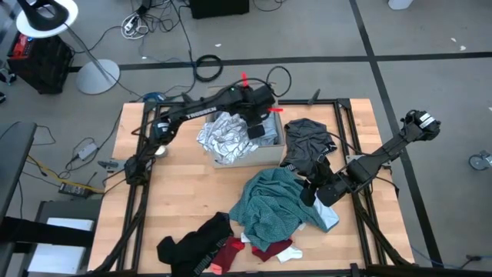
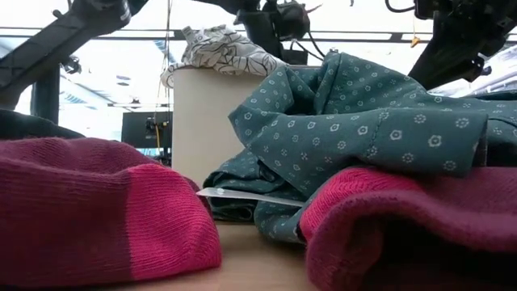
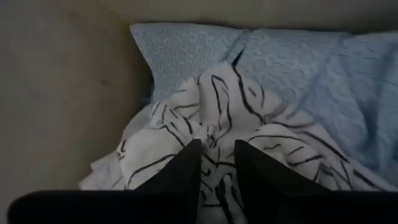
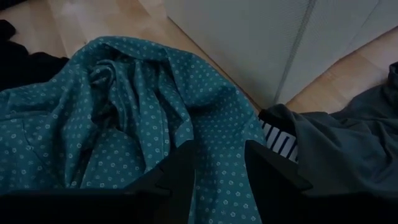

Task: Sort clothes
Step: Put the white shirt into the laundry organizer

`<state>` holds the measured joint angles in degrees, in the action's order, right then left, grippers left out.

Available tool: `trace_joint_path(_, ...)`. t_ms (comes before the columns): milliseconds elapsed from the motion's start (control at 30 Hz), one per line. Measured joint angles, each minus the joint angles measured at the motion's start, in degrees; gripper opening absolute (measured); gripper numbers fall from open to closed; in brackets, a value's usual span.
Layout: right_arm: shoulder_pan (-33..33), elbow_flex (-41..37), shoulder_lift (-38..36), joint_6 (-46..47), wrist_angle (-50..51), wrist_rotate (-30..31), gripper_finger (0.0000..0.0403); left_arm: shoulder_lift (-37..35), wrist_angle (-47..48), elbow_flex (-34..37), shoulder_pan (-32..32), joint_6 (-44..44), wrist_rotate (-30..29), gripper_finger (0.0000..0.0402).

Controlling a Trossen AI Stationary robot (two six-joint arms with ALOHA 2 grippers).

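My left gripper (image 3: pixel 217 146) reaches down into the cardboard box (image 1: pixel 265 156) at the table's middle. It is open, its fingertips right over a silvery white garment with black lines (image 3: pixel 186 124) that lies bunched in the box beside a pale blue garment (image 3: pixel 323 74). In the high view the white garment (image 1: pixel 221 135) fills the box's left part. My right gripper (image 4: pixel 217 149) hovers open over the right edge of a teal dotted garment (image 4: pixel 124 106), which lies crumpled on the table (image 1: pixel 269 206) in front of the box. My left gripper comes at the white garment from above, slanting down, with cloth showing in the gap between its fingers (image 3: pixel 186 165). I cannot tell whether the fingertips touch the cloth.
A dark grey garment (image 1: pixel 307 138) lies right of the box. At the near edge lie a black garment (image 1: pixel 192 240) and red socks (image 1: pixel 231 252), which fill the low view's foreground (image 2: pixel 97 210). A pale blue piece (image 1: pixel 327 217) lies under my right arm. Bare wood shows at the table's left (image 1: pixel 169 192).
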<state>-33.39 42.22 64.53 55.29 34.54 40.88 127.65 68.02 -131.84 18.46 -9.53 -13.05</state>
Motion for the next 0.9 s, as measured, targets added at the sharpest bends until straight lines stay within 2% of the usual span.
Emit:
trace_joint_path(267, 0.0, 0.0, 0.0, 0.0, 0.1, 0.0, 0.0142, -9.3, 2.8, -1.8, -2.1, -2.4, 0.8, 0.0103)
trace_joint_path(333, 0.0, 0.0, 0.0, 0.0, 0.2, 0.0, 0.0142, -12.0, 3.6, -1.8, -2.5, -2.3, 2.6, 0.0103)
trace_joint_path(500, 0.0, 0.0, 0.0, 0.0, 0.0, 0.0, 0.0142, -17.0, 10.0, -1.1, -2.8, 2.3, 6.1, 0.0104)
trace_joint_path(700, 0.0, 0.0, 0.0, 0.0, -0.2, 0.0, 0.0142, -17.8, 9.1, 7.3, -1.9, 5.5, 12.5, 0.0104)
trace_joint_path(800, 0.0, 0.0, 0.0, 0.0, -0.4, 0.0, 0.0142, -18.0, 4.9, 13.7, -0.7, 6.7, 15.7, 0.0104)
trace_joint_path(900, 0.0, 0.0, 0.0, 0.0, -0.6, 0.0, 0.0142, -17.9, -1.3, 22.0, 1.7, 8.0, 21.6, 0.0104)
